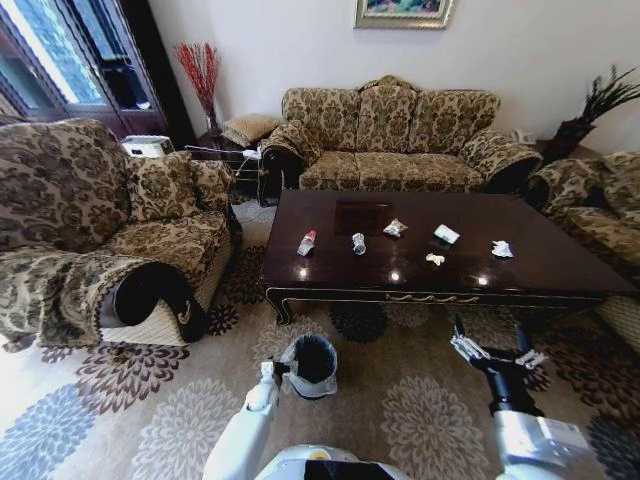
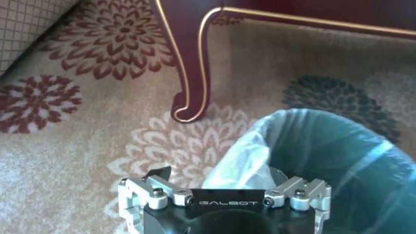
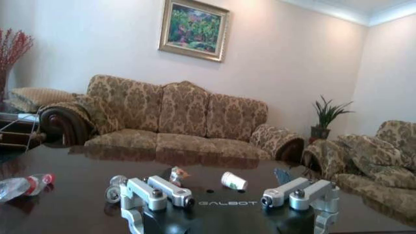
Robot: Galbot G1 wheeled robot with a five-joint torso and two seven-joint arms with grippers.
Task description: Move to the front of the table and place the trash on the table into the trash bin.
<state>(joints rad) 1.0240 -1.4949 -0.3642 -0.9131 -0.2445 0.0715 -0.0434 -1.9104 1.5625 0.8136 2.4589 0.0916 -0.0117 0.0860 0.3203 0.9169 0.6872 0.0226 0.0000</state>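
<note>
Left pincer (image 1: 276, 369) is open by the trash bin (image 1: 312, 362); right pincer (image 1: 492, 347) gapes empty.

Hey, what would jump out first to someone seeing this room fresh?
The dark glossy table in mid-room, with trash strewn in a loose row across its top. On the carpet before it, the trash bin sits by the left gripper; the right gripper hangs open near the table's front edge.
</note>
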